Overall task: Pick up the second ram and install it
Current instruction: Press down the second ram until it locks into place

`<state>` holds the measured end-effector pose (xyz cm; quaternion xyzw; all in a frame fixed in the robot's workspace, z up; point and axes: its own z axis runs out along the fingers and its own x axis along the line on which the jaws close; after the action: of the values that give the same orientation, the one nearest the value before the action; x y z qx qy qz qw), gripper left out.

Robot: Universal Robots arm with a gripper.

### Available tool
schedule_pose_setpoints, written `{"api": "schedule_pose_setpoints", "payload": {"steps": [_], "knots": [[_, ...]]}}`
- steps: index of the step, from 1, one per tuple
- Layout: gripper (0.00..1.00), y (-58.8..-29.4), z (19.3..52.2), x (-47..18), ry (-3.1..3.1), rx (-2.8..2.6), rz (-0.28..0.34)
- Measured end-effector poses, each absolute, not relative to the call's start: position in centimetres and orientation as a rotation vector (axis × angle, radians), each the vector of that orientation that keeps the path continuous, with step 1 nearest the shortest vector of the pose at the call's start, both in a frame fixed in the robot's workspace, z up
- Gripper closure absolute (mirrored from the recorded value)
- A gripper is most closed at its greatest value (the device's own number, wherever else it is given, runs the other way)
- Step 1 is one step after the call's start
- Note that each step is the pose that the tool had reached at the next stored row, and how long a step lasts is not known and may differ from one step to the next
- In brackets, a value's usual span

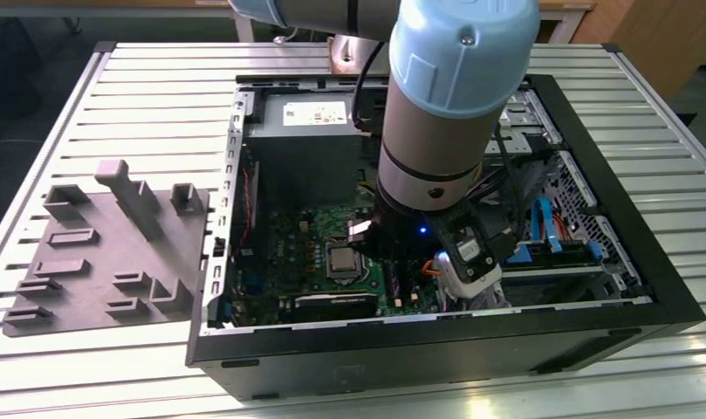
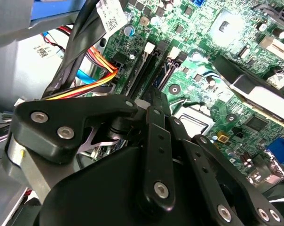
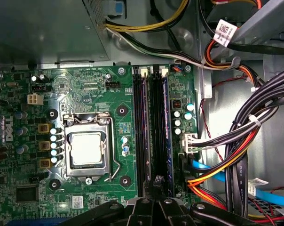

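Seating step judged in hand. Gripper (image 3: 156,186) poised low over motherboard (image 3: 118,84), jaws seen drawn together, nothing clamped. Second ram (image 3: 167,132) taken to be standing in slot rails (image 3: 153,122). Even downward pressure judged required for latching.

The second ram (image 3: 157,136) shows edge-on in the first wrist view as a long, thin, dark strip running through the middle of the frame. It stands upright on its long edge, in line with the black slot rails (image 3: 141,132) on the green motherboard (image 3: 85,89). Whether it is fully seated cannot be told.
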<state>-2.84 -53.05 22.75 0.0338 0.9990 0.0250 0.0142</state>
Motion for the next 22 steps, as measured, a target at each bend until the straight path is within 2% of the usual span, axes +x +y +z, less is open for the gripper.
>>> {"api": "schedule_pose_setpoints", "payload": {"steps": [22], "knots": [[0.89, -53.05, 22.0, -2.86, 3.11, 0.105, 0.077]]}}
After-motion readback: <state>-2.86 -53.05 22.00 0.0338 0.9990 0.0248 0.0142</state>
